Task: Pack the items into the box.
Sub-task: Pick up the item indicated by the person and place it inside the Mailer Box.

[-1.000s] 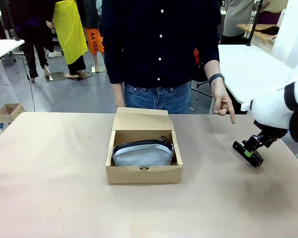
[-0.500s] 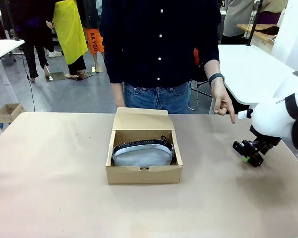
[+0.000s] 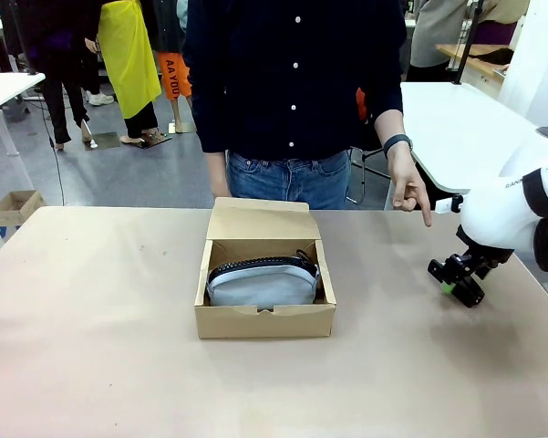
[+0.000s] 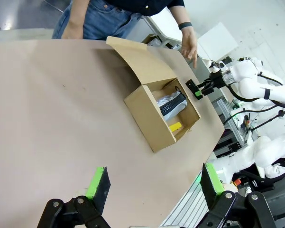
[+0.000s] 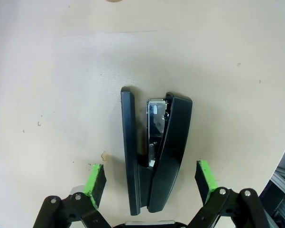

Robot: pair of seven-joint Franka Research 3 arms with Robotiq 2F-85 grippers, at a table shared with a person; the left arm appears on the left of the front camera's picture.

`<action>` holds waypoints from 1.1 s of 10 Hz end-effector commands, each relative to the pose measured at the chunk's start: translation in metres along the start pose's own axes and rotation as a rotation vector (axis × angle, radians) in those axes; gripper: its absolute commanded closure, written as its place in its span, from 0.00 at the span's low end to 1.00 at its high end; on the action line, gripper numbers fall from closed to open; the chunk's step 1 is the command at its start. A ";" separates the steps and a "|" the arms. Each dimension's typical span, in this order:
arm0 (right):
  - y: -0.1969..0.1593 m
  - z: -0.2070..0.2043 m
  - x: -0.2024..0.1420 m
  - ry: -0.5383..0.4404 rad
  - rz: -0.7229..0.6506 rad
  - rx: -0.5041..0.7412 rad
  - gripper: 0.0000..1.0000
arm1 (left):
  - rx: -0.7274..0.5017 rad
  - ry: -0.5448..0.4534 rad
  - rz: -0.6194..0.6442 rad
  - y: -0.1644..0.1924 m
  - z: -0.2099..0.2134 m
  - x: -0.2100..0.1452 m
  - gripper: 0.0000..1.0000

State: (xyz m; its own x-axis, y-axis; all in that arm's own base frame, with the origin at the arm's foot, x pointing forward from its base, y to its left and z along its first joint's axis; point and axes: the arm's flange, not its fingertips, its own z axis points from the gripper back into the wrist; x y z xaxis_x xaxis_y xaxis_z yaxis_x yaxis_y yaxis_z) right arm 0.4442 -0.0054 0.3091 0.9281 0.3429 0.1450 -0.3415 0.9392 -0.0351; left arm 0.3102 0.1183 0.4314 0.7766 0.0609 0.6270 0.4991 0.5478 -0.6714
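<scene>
Right wrist view: where is the stapler [image 5: 154, 152] lying in relation to the right claw [image 5: 149, 179]?

It is lying on its side on the pale table [image 5: 52, 71], directly between the claw's two fingers and running lengthways away from the wrist. The green pads [image 5: 96, 183] are standing off to either side of it and are not touching it.

So the right claw is gripping nothing?

Correct. Its jaws are standing spread wide and released, straddling the black stapler. It is hanging just above the tabletop.

What is the front view showing around that claw?

Well apart from it, off to its left toward the table's middle, the brown cardboard box [image 3: 264, 321] is sitting with its flap lid standing open. The grey-blue zip pouch [image 3: 263, 286] is lying inside, black zipper uppermost. Just beyond the claw, a person's hand [image 3: 408, 190] is pointing one finger downward at the table's far edge.

And what is the left claw [image 4: 154, 183] doing?

Its jaws are gaping wide as well, holding nothing, and it is hanging over bare tabletop. Well ahead of its fingers the open box is showing, with the pouch tucked inside. Past the box, the right claw is hovering low over the table.
</scene>
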 end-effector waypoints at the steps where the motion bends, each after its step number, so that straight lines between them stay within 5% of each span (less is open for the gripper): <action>1: 0.001 -0.003 0.006 0.000 -0.039 -0.026 0.00 | -0.013 -0.018 0.006 -0.004 -0.001 -0.001 0.00; 2: 0.001 -0.004 0.006 0.006 -0.026 -0.021 0.60 | -0.013 -0.018 0.006 -0.004 -0.001 -0.001 0.00; 3: 0.001 -0.004 0.006 0.005 -0.029 -0.017 0.60 | -0.013 -0.018 0.006 -0.004 -0.001 -0.001 0.00; 4: 0.001 -0.004 0.006 -0.006 -0.031 -0.009 1.00 | -0.013 -0.018 0.006 -0.004 -0.001 -0.001 0.00; 5: 0.001 -0.004 0.006 -0.021 -0.038 -0.004 0.62 | -0.013 -0.018 0.006 -0.004 -0.001 -0.001 0.00; 6: 0.000 -0.004 0.006 -0.025 -0.048 -0.006 1.00 | -0.013 -0.018 0.006 -0.004 -0.001 -0.001 0.00; 11: -0.003 -0.003 0.005 -0.031 -0.055 0.008 1.00 | -0.013 -0.018 0.006 -0.004 -0.001 -0.001 0.00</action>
State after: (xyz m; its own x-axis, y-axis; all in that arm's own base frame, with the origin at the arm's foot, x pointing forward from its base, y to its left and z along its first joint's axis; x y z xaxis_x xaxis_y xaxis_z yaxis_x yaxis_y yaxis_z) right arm 0.4466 -0.0049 0.3089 0.9349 0.3189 0.1558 -0.3180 0.9476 -0.0317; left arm 0.3102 0.1183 0.4314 0.7766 0.0610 0.6270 0.4991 0.5478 -0.6714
